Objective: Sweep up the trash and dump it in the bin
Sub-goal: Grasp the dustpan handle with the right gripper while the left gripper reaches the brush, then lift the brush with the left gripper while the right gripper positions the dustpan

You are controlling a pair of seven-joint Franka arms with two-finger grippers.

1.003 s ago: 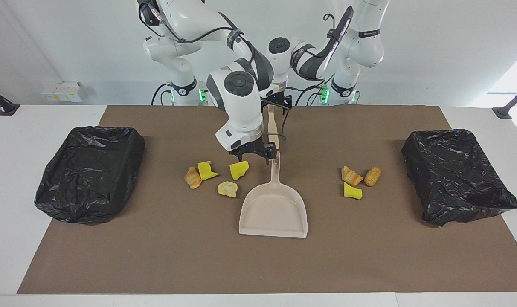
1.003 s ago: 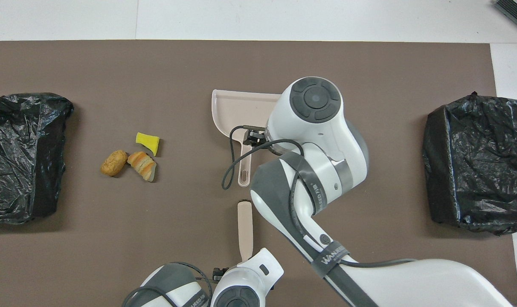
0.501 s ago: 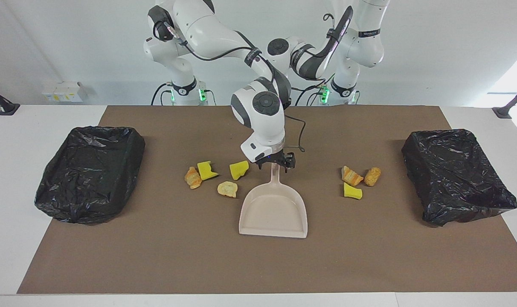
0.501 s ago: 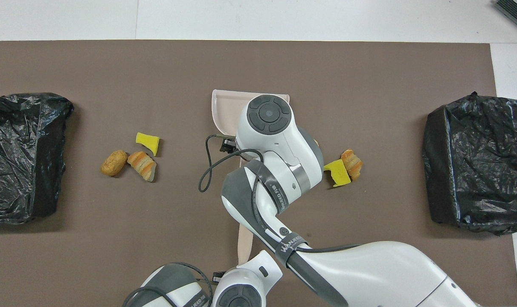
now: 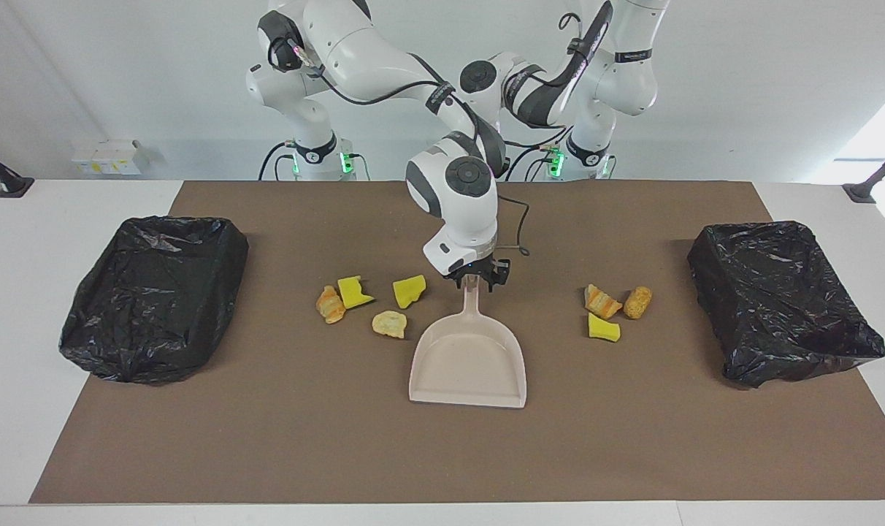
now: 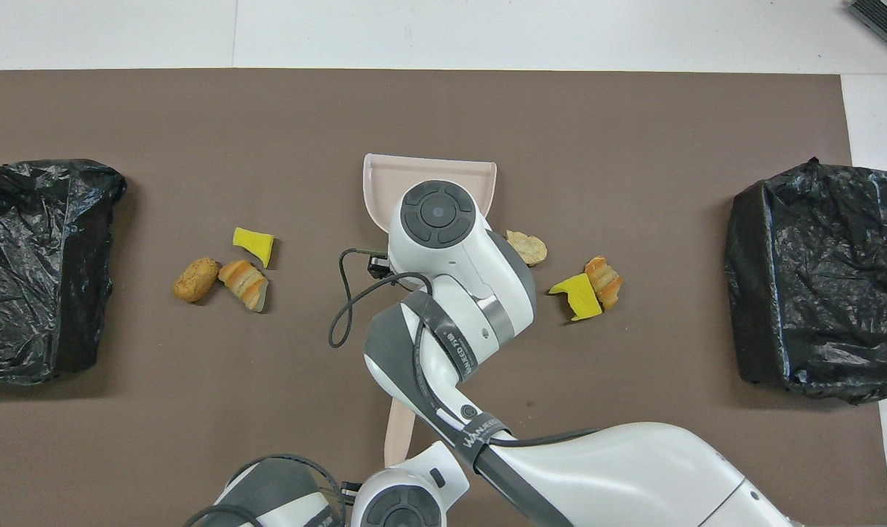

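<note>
Since a second ago, we see the right arm come down to the dustpan's handle, where its right tool [image 5: 477, 280] now hangs just over the handle's tip; whether its fingers have met the handle we cannot tell. Our left tool [image 6: 392, 479], low at the robots' edge of the tabletop [image 5: 19, 307], is clenched on the brush [image 6: 398, 433], whose beige handle has shifted slightly toward the left arm's end. We find the dustpan [image 5: 469, 361] flat on the brown mat [image 5: 442, 453] at mid-table, mouth turned away from the robots. Seven pieces of the trash lie scattered on the mat: four toward the right arm's end [image 5: 369, 301], beside the dustpan, and three toward the left arm's end [image 5: 615, 308], well apart from it. Two bins lined with black bags sit at the ends of the mat, one at the right arm's end [image 5: 154, 292], one at the left arm's [image 5: 782, 299].
</note>
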